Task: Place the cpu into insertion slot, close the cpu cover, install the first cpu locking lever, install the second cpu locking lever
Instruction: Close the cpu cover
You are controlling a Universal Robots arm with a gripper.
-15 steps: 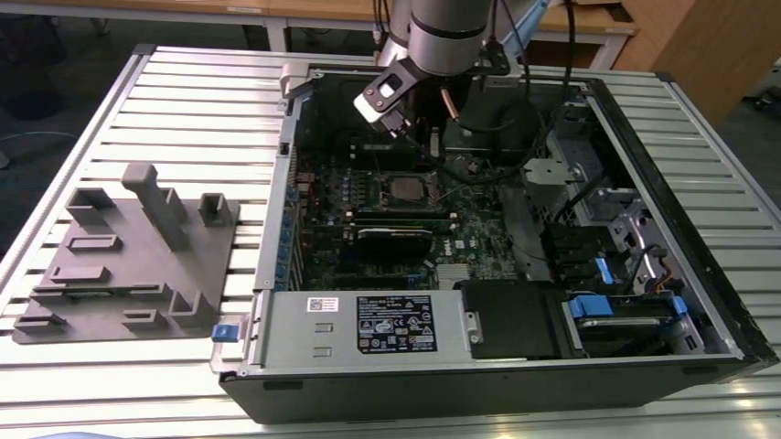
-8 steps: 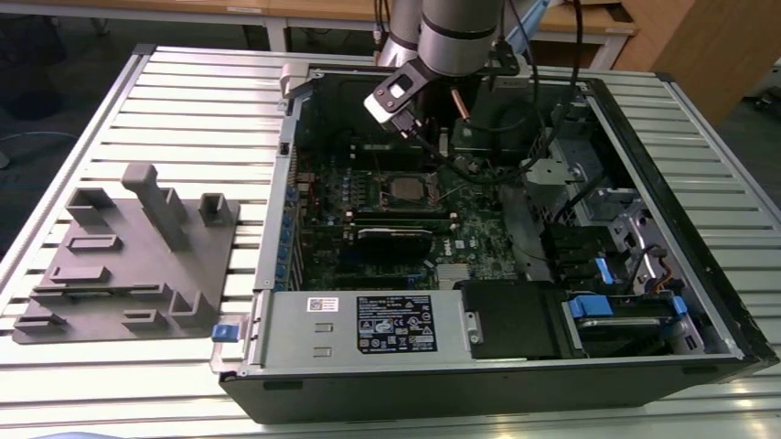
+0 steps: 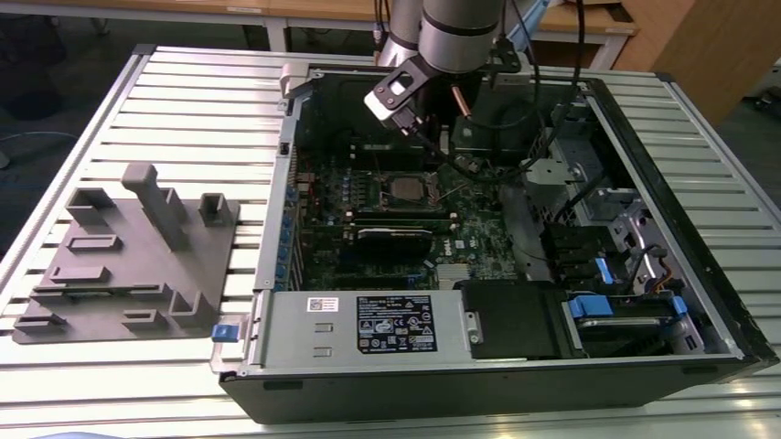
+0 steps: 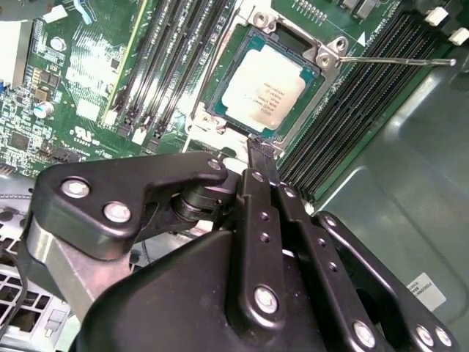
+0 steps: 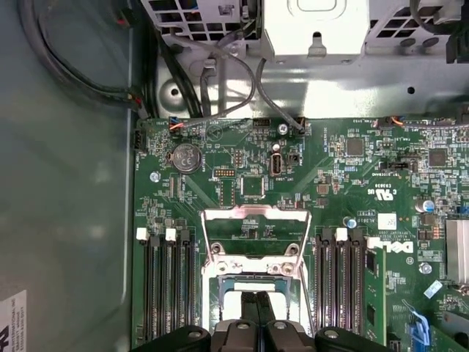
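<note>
Hand (image 4: pixel 258 150), closed on nothing, hangs straight down just beside the seated cpu (image 4: pixel 264 89).

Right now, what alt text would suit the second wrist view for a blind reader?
The cpu lies uncovered in the insertion slot on a green motherboard. The black gripper, shut and empty, is in the foreground with its tip at the slot's edge.

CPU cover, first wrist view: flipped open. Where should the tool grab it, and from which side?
Take the free crossbar of the cpu cover, the edge opposite its hinge. The cut-out middle leaves only thin rails, and that bar sits clear of the memory slots. Probably come down from above on the side away from the cpu, pinching across the bar.
</note>
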